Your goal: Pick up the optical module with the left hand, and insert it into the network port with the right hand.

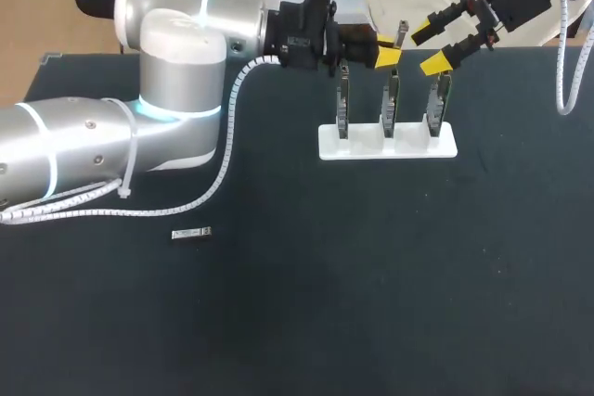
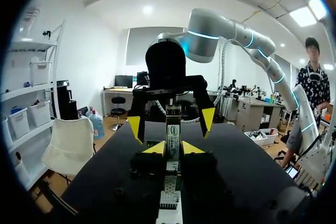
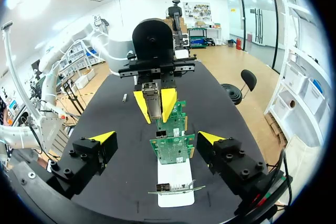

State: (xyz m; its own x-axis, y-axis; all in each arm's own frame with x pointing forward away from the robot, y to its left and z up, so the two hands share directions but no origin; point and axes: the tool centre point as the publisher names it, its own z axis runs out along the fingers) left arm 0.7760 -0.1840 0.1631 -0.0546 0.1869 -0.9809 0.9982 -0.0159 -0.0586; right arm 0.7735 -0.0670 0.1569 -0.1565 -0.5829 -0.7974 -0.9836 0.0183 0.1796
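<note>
My left gripper (image 1: 388,50) is shut on a small silver optical module (image 1: 401,34) and holds it in the air above the middle card. In the left wrist view the module (image 2: 172,132) stands between my own yellow tips. My right gripper (image 1: 429,46) hangs open just to the right of the module, facing it, with nothing between its fingers (image 3: 103,137). In the right wrist view the held module (image 3: 152,99) is ahead of the open fingers. Below both grippers, three green network cards (image 1: 392,104) stand upright in a white holder (image 1: 388,143).
A second small silver module (image 1: 191,234) lies on the black table at the front left. My left arm's body and its white spiral cable (image 1: 223,150) take up the left side of the table.
</note>
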